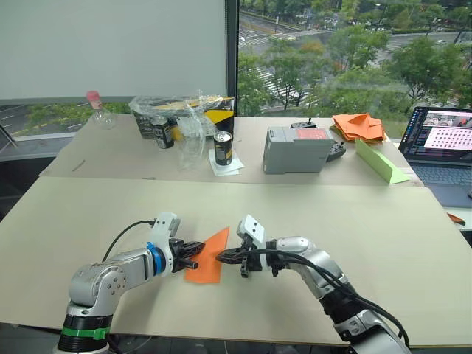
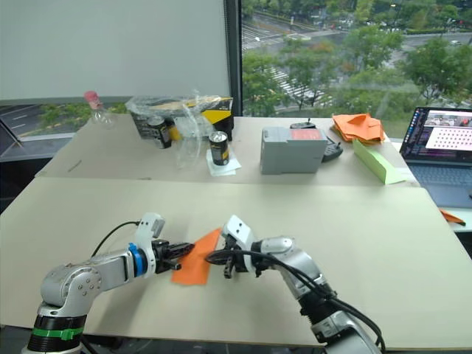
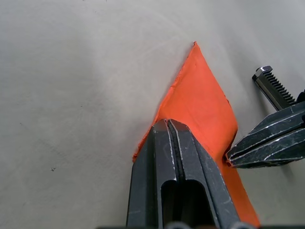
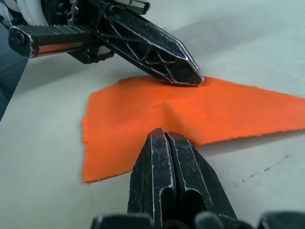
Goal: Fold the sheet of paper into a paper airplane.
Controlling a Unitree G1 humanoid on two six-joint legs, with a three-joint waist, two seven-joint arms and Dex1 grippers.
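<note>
I have the thin bright-orange pointed paper sheet (image 1: 209, 260) flat on the near beige table (image 1: 383, 228). Left gripper (image 1: 196, 251) and right gripper (image 1: 223, 256) both pressed together, seemingly pinning opposite edges. Light, floppy, slides easily; I'd pinch edges.

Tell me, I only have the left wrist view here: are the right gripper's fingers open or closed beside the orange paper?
Observer: Closed. The right wrist view shows the right gripper with its fingers together, tips at the edge of the sheet of paper.
Operator: Is the paper flat?
Observer: Mostly. There is a slight hump just ahead of those tips, and the left gripper presses on its top.
Operator: Any other paper around?
Observer: Yes. A heap of orange paper pieces and a green paper wedge lie on the far table.
</note>
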